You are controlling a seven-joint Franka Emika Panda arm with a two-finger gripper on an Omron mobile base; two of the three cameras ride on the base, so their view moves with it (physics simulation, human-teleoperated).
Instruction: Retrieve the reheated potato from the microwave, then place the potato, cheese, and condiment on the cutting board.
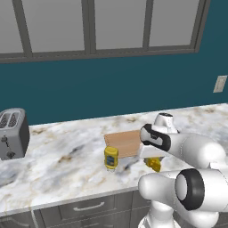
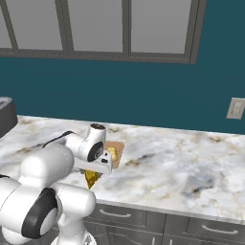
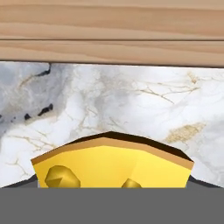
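Note:
The cheese (image 3: pixel 111 164), a yellow-orange wedge, lies on the marble counter just in front of the cutting board (image 3: pixel 112 30). My gripper (image 3: pixel 112 184) is down over it, with a dark tip at each side of the wedge; the frames do not show whether the tips touch it. From the left the cheese (image 1: pixel 154 164) peeks out under my forearm, next to the cutting board (image 1: pixel 124 142). The condiment (image 1: pixel 111 158) stands upright on the counter at the board's front left corner. The potato (image 2: pixel 112 154) rests on the cutting board (image 2: pixel 117 146). The microwave is out of view.
A grey toaster (image 1: pixel 12 132) stands at the far left of the counter. A wall outlet (image 2: pixel 235 108) sits on the blue wall to the right. Bare marble counter (image 2: pixel 191 162) stretches to the right of the board. Drawers run below the counter's front edge.

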